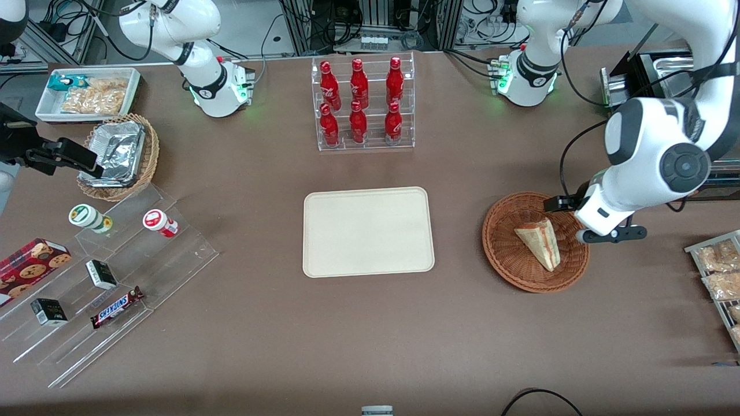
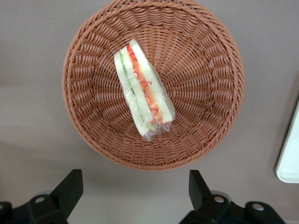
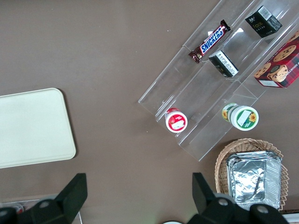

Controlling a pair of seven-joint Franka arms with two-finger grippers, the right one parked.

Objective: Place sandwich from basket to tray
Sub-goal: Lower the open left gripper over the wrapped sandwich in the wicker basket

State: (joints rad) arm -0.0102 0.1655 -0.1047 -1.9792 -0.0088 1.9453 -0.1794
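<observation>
The sandwich [image 1: 540,242] [image 2: 142,91], a wrapped wedge of pale bread with red and green filling on its edge, lies in the round reddish-brown wicker basket [image 1: 509,248] [image 2: 205,70]. My left gripper [image 1: 589,219] [image 2: 134,186] hovers above the basket's rim on the side toward the working arm's end of the table. It is open, with nothing between its black fingers [image 2: 70,184]. The cream tray [image 1: 368,231] [image 2: 289,158] lies flat mid-table beside the basket, with nothing on it.
A clear rack of red bottles [image 1: 361,104] stands farther from the front camera than the tray. Toward the parked arm's end are a stepped clear stand with snacks [image 1: 115,271], a tan basket with a foil container [image 1: 118,156] and a white bin [image 1: 87,92]. Snack bags [image 1: 720,271] lie at the working arm's end.
</observation>
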